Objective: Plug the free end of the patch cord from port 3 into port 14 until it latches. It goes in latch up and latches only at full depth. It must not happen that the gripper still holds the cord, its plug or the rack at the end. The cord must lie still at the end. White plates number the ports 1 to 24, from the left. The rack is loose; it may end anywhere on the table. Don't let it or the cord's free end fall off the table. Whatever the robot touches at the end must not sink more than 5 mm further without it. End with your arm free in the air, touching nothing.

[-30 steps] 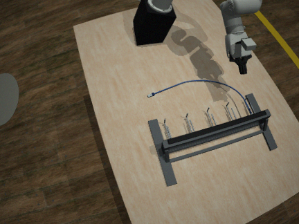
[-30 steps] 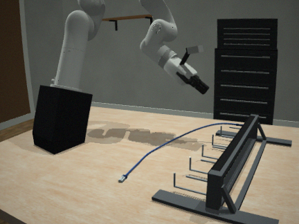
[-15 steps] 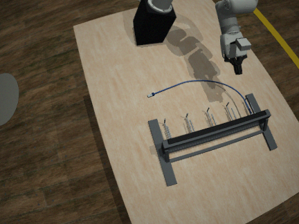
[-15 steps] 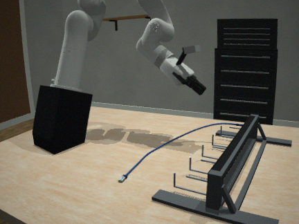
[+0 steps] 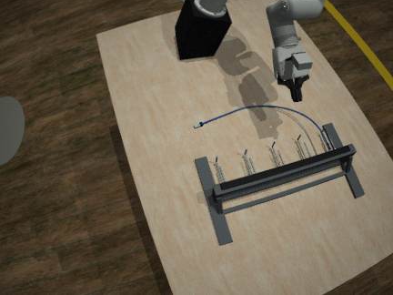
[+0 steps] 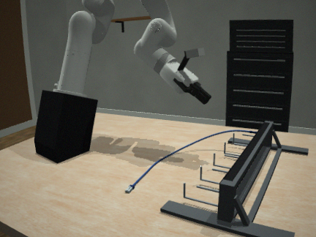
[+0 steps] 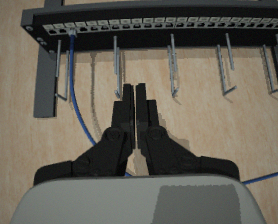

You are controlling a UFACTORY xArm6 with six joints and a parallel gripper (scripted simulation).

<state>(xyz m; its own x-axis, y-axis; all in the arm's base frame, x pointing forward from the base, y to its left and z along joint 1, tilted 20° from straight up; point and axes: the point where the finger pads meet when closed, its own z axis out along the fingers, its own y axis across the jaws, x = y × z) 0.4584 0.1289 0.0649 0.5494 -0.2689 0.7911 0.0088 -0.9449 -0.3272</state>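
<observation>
Pale wood-grain table bore the rack & blue cord, whose free plug lay well apart from the rack, long axis roughly in line w/ the cord's end, tip pointing away from it. Gripper hung in air, fingers together, nothing btwn. Wrist view showed the cord's other end in a port near the row's left end, hidden in top view; top & ext. views showed the free plug, out of wrist view.
</observation>
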